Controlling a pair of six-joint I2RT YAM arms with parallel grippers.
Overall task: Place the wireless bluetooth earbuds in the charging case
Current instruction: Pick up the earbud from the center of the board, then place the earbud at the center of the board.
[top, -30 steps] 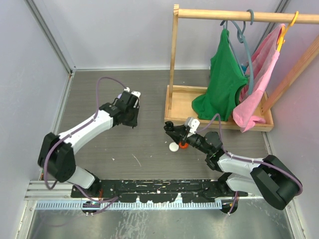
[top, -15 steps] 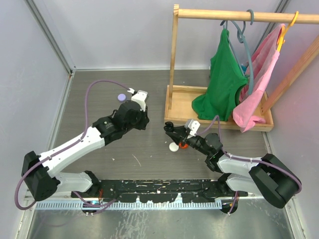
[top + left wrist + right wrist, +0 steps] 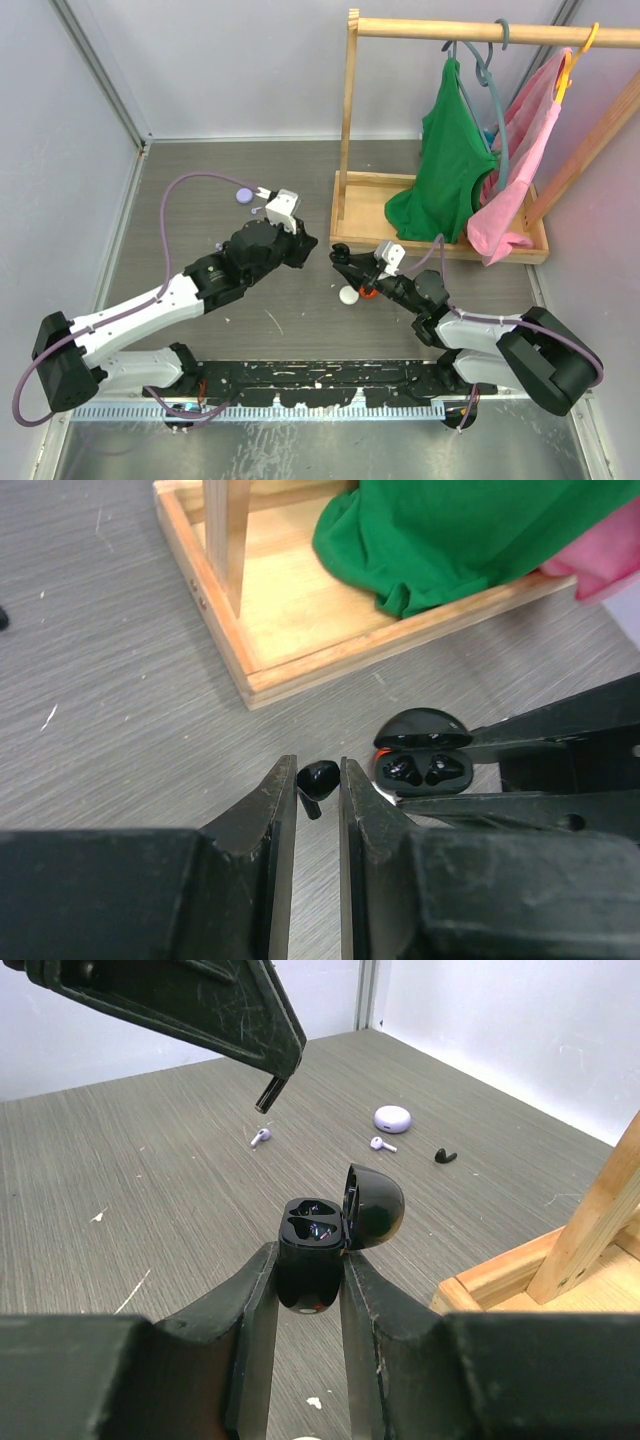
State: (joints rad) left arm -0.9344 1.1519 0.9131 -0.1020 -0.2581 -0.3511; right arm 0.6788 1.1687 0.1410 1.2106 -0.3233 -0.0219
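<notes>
A black earbud (image 3: 320, 779) is pinched between the tips of my left gripper (image 3: 318, 772), head up and stem hanging down. My right gripper (image 3: 311, 1260) is shut on the black charging case (image 3: 312, 1245), which is held upright with its lid (image 3: 375, 1205) open and both sockets showing. In the top view the left gripper (image 3: 310, 243) hangs just left of the case (image 3: 343, 257) with a small gap between them. From the right wrist the held earbud's stem (image 3: 266, 1095) pokes out above and left of the case. A second black earbud (image 3: 446, 1156) lies on the table.
Two lilac earbuds (image 3: 260, 1138) (image 3: 381, 1144) and a lilac round case (image 3: 393, 1118) lie beyond the black case. A white disc (image 3: 348, 294) and a red one (image 3: 366, 293) sit under the right arm. The wooden clothes rack (image 3: 350, 215) with green and pink garments stands at the right.
My left arm has swung right and forward, away from the lilac case, carrying the black earbud up close to the open case. The right arm has stayed put.
</notes>
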